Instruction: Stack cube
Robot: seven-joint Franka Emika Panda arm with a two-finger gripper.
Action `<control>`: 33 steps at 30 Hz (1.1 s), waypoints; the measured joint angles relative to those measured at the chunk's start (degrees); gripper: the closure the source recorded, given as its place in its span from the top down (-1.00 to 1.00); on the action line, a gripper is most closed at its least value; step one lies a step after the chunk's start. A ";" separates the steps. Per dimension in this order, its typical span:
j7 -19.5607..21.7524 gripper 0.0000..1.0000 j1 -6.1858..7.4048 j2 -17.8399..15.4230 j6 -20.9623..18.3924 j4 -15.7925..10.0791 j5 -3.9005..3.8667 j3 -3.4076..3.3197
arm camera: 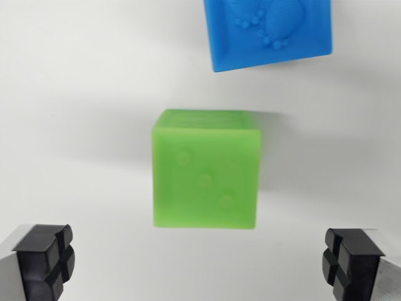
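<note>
A green cube [205,169] with three raised dots on its near face rests on the white surface at the middle of the wrist view. A blue cube [268,30] with embossed shapes lies beyond it at the top right, partly cut off by the frame edge. My gripper [200,263] is open, its two black fingertips [45,260] showing at the bottom corners, wide apart. The green cube sits between and beyond them, touching neither. Nothing is held.
The cubes lie on a plain white tabletop [75,113]. A gap of bare surface separates the green cube from the blue one.
</note>
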 joint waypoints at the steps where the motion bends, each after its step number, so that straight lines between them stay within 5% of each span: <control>1: 0.05 1.00 0.06 0.48 0.49 0.01 -0.04 -0.04; 18: 0.39 1.00 1.17 9.69 8.03 1.59 -0.56 -1.57; 29: 0.39 1.00 1.67 12.61 10.11 2.44 -0.56 -2.11; 30: 0.39 -1.00 1.69 12.69 10.16 2.47 -0.56 -2.13; 33: 0.39 -1.00 1.74 12.72 10.19 2.49 -0.56 -2.16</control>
